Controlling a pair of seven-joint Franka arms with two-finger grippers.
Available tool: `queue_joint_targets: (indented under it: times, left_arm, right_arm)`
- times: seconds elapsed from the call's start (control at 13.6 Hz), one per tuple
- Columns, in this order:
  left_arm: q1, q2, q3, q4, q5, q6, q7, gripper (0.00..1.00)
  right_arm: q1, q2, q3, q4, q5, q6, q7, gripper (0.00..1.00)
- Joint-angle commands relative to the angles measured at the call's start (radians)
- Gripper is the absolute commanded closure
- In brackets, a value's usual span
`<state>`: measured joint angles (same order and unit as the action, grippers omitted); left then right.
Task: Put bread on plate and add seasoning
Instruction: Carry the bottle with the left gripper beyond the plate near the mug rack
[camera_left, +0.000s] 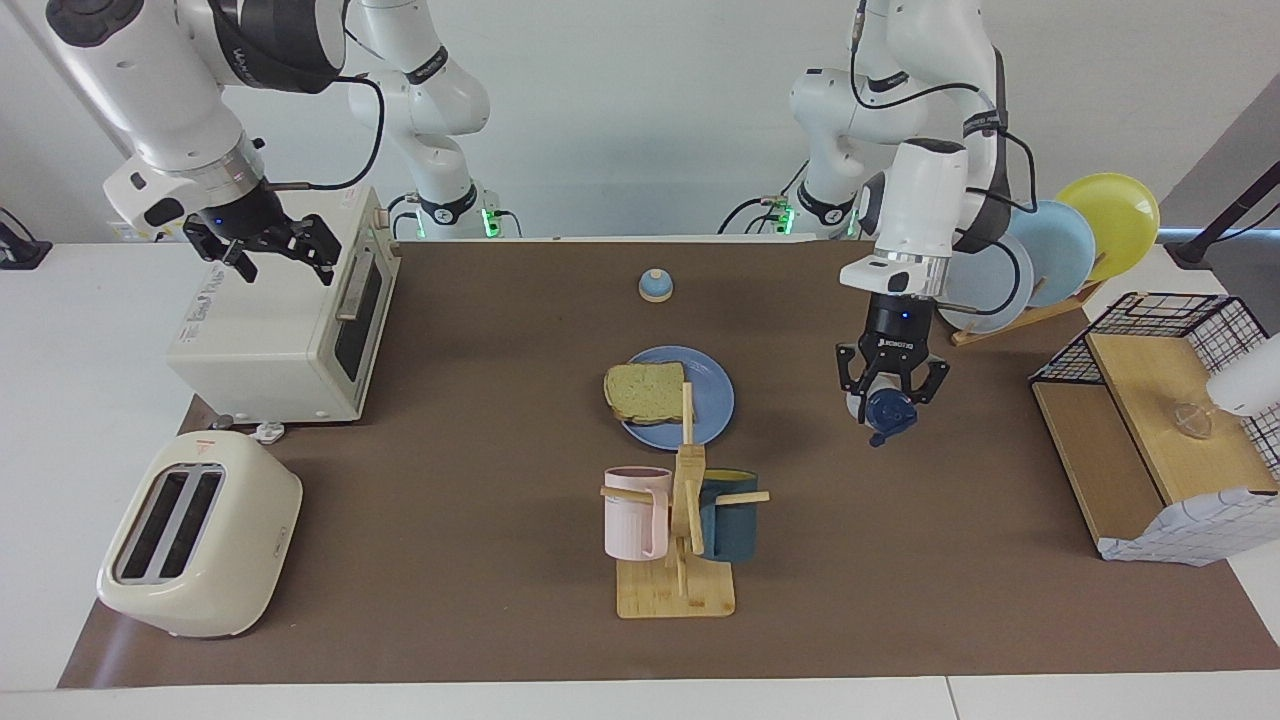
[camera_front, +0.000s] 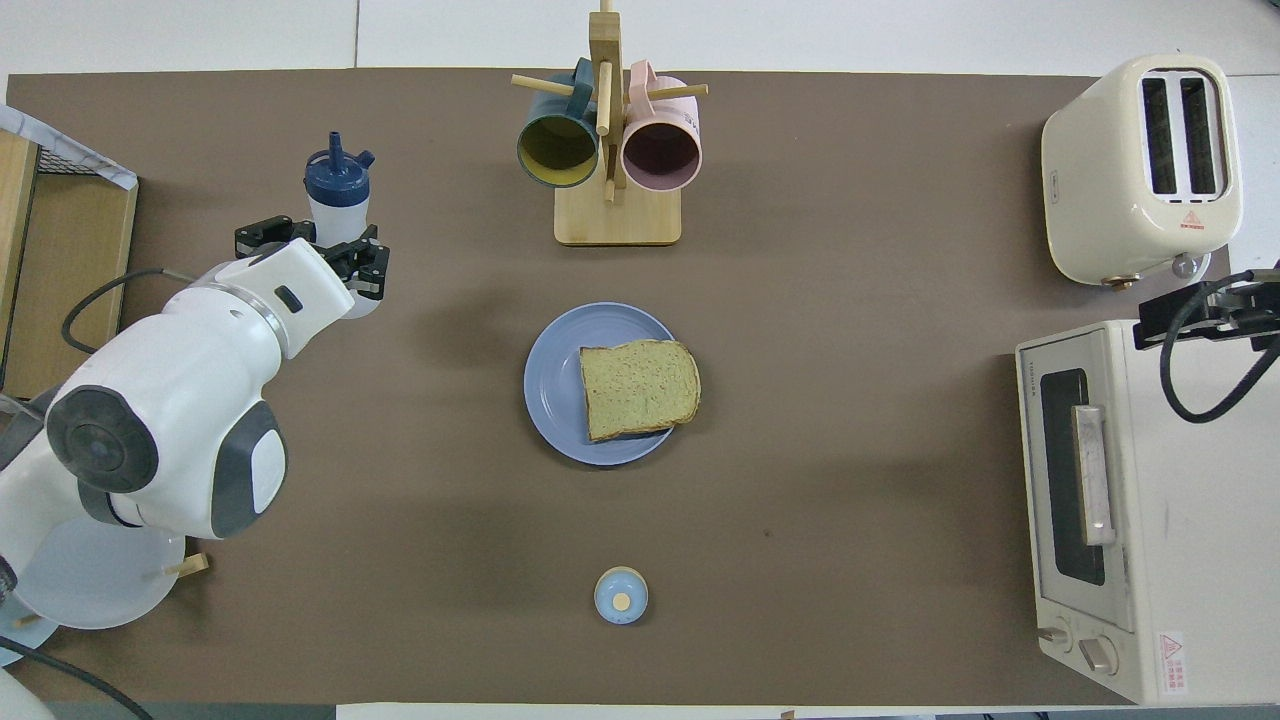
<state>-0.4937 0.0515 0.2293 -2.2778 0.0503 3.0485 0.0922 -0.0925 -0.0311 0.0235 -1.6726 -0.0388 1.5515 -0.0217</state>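
Seasoning bottle (camera_left: 886, 410) hangs clamped in the left gripper (camera_left: 892, 383) over bare mat; carry it level above the bread (camera_left: 645, 392) (already on the plate (camera_left: 712, 398)) before tipping. Right gripper (camera_left: 268, 246) waits wide open over the toaster oven (camera_left: 280, 325).
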Motion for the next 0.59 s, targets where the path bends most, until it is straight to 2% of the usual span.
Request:
queue_joint_targets:
  times: [0.0, 0.37, 0.52]
  left_arm:
    - [-0.011, 0.097, 0.007, -0.008, -0.013, 0.166, -0.031, 1.0]
    - [-0.017, 0.237, 0.007, -0.011, -0.013, 0.416, -0.141, 1.0]
    - [-0.017, 0.278, 0.007, -0.008, -0.013, 0.458, -0.15, 1.0]
  right_arm:
    - [-0.006, -0.017, 0.001, -0.016, 0.01, 0.004, -0.023, 0.0]
    - [-0.006, -0.018, 0.001, -0.016, 0.008, 0.004, -0.023, 0.0]
    - [-0.006, -0.017, 0.001, -0.016, 0.01, 0.004, -0.023, 0.0]
